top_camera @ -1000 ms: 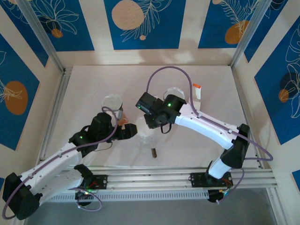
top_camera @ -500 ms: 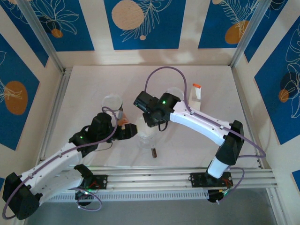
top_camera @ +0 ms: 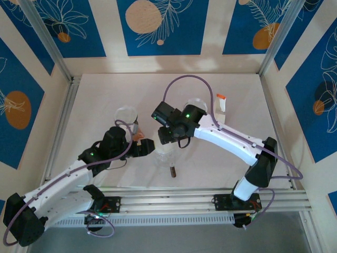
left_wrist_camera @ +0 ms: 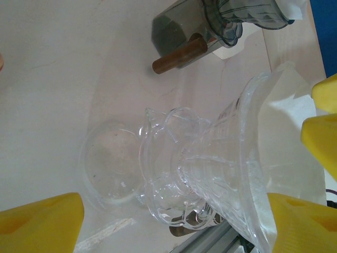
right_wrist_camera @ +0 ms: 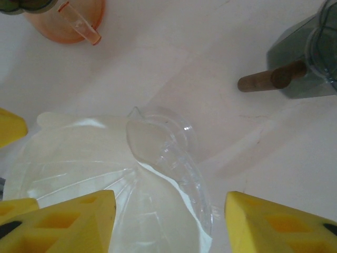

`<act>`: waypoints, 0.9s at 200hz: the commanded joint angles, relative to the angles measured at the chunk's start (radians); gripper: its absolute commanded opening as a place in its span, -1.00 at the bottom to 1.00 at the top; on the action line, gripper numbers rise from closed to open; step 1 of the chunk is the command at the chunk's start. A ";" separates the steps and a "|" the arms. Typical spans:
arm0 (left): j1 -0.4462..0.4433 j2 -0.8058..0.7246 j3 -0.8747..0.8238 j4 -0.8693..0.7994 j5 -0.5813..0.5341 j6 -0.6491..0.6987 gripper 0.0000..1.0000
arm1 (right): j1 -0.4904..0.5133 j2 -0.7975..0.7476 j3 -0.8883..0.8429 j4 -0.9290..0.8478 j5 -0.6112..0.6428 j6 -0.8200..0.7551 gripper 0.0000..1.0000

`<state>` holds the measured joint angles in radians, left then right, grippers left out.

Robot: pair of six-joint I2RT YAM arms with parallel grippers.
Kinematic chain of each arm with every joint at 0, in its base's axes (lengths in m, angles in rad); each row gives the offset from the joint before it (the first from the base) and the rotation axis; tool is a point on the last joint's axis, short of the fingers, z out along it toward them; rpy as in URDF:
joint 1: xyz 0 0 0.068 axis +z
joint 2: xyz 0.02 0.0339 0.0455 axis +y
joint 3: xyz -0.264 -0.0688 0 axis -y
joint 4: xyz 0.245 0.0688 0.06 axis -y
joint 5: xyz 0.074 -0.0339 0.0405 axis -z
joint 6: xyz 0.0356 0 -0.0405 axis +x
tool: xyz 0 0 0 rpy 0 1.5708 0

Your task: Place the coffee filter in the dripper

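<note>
My right gripper point(right_wrist_camera: 168, 213) stands parted over the coffee filter point(right_wrist_camera: 73, 153). My left gripper point(left_wrist_camera: 171, 221) is wide around the dripper point(left_wrist_camera: 210, 163), seemingly loose. Lifting off may snag the paper.

Bare table point(top_camera: 105, 89) at the far side; around the dripper point(top_camera: 164, 153), a brown-handled vessel point(top_camera: 172, 171) and clear cup point(top_camera: 126, 113).

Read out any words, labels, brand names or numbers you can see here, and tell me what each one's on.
None: no text here is legible.
The clear dripper, the grey container with the brown handle and the orange piece carry no visible lettering.
The white strip with an orange tab is too small to read.
The blue wall panels carry drawings only.
</note>
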<state>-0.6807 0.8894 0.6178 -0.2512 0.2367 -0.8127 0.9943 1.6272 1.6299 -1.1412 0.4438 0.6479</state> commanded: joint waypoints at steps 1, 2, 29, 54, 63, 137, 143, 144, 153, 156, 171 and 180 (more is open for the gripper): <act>0.013 0.006 -0.010 0.010 0.021 -0.004 0.73 | -0.003 0.014 -0.038 0.009 -0.057 0.021 0.19; 0.013 0.006 -0.010 0.010 0.022 -0.003 0.73 | -0.004 0.015 -0.039 0.010 -0.057 0.021 0.19; 0.012 0.005 -0.009 0.010 0.020 -0.004 0.73 | -0.019 0.037 -0.069 0.020 -0.061 0.029 0.21; 0.013 0.005 -0.012 0.007 0.019 -0.005 0.74 | -0.023 0.049 -0.085 0.034 -0.072 0.026 0.22; 0.013 0.005 -0.011 0.009 0.019 -0.005 0.73 | -0.024 0.054 -0.086 0.035 -0.073 0.025 0.22; 0.013 0.009 -0.013 0.015 0.021 -0.007 0.73 | -0.021 0.089 -0.106 0.038 -0.070 0.027 0.22; 0.013 0.010 -0.015 0.015 0.021 -0.007 0.73 | -0.020 0.091 -0.107 0.038 -0.069 0.027 0.22; 0.013 0.010 -0.015 0.014 0.021 -0.006 0.73 | -0.021 0.092 -0.107 0.037 -0.068 0.027 0.22; 0.013 0.010 -0.015 0.014 0.021 -0.006 0.73 | -0.020 0.097 -0.109 0.040 -0.068 0.026 0.22; 0.013 0.009 -0.015 0.014 0.021 -0.007 0.73 | -0.019 0.098 -0.109 0.039 -0.069 0.026 0.22; 0.013 0.009 -0.014 0.014 0.021 -0.007 0.73 | -0.017 0.108 -0.110 0.038 -0.067 0.027 0.22; 0.013 0.010 -0.015 0.013 0.019 -0.007 0.73 | -0.015 0.115 -0.111 0.037 -0.064 0.028 0.22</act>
<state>-0.6807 0.8925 0.6155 -0.2459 0.2367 -0.8131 0.9730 1.7184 1.5284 -1.0981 0.3912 0.6601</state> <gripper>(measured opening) 0.866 0.610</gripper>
